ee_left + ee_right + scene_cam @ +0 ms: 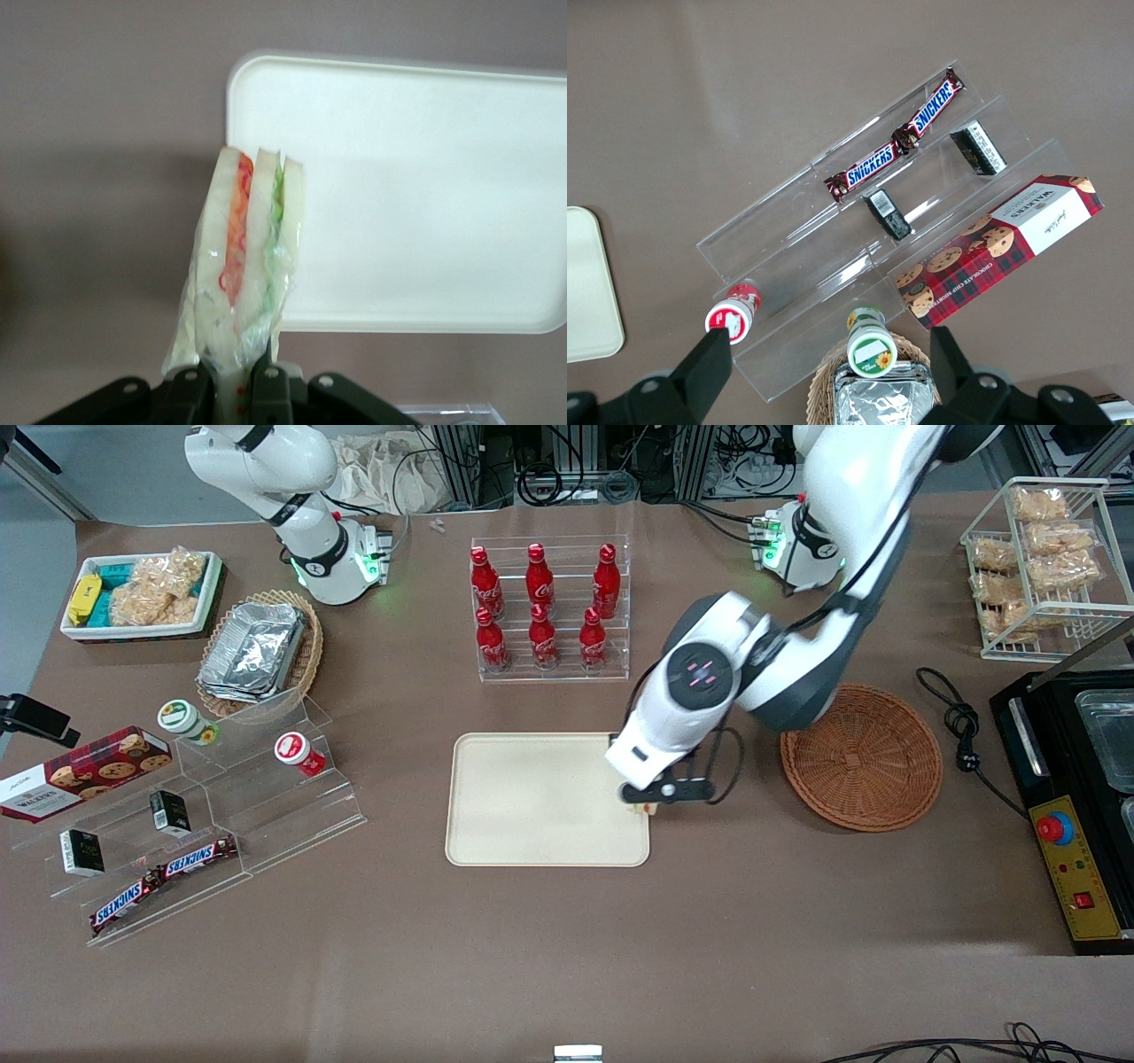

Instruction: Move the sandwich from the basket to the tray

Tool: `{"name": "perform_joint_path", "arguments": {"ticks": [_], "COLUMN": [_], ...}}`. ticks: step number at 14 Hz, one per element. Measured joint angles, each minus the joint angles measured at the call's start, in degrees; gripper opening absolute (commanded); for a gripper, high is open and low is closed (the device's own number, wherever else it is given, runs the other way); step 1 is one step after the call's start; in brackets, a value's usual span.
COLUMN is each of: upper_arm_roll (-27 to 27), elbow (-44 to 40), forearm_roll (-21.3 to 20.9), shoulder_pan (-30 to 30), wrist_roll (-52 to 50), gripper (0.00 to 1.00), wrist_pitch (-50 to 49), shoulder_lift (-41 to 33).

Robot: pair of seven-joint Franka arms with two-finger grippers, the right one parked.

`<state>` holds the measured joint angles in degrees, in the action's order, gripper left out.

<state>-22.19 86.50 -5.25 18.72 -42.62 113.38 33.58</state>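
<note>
Gripper: we see the gripper [232, 390] pinching the wrapped end of the sandwich, its two fingers [190, 390] pressed against the wrap on either side. In the front view it [651, 802] hangs over the edge of the tray that lies toward the working arm's end of the tabletop.

Sandwich: we find the sandwich [248, 266] hanging from the gripper, a pale wedge in clear wrap with red and orange filling in one layer and green in the next. Only a small pale bit of it [649, 808] shows under the gripper in the front view. We cannot tell whether it touches the tray or is held just above it.

Tray: the cream tray [532, 802] lies flat on the tabletop under the gripper, and the part we see of it [425, 204] is bare.

Basket: the round reddish-brown basket [861, 755] sits beside the gripper, toward the working arm's end of the tabletop, apart from the tray. We see only its woven bottom.

Bottles: six red bottles [542, 607] stand in a clear rack, farther from the front camera than the gripper.

Tabletop: the brown tabletop [567, 939] carries all of this.
</note>
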Motion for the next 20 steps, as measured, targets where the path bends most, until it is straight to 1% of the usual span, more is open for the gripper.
{"name": "perform_joint_path", "arguments": {"ticks": [2,4,5,6,7,8,9,10,11,12,17,20], "upper_arm_roll": [0.01,0.09,0.13,0.14,0.14,0.14,0.16,0.19,0.23,0.24,0.27,0.62], "elbow": [-0.19,-0.55,-0.71,-0.92,-1.28,-1.67,-2.10,-2.43,-2.67,-2.86,-4.65,-6.66], "forearm_roll": [-1.02,-1.36,-1.42,-1.44,-1.44,-1.44,-1.62,-2.29,-3.26,-4.25,-5.78,-6.11], "shoulder_pan": [1.09,1.14,1.14,1.14,1.14,1.14,1.15,1.15,1.15,1.15,1.05,-1.23], "wrist_roll": [-1.44,-1.60,-1.60,-1.60,-1.60,-1.72,-2.01,-2.44,-3.15,-4.00,-5.17,-4.47], "gripper": [0.00,0.00,0.03,0.11,0.23,0.36,0.56,0.72,0.97,1.00,1.00,1.00], "wrist_pitch": [2.08,4.35,5.04,5.40,5.74,6.03,6.37,6.84,7.18,7.35,7.38,2.79], "shoulder_lift": [4.43,6.75,7.39,7.86,8.26,8.55,8.80,9.00,9.23,9.54,9.11,3.31]}}
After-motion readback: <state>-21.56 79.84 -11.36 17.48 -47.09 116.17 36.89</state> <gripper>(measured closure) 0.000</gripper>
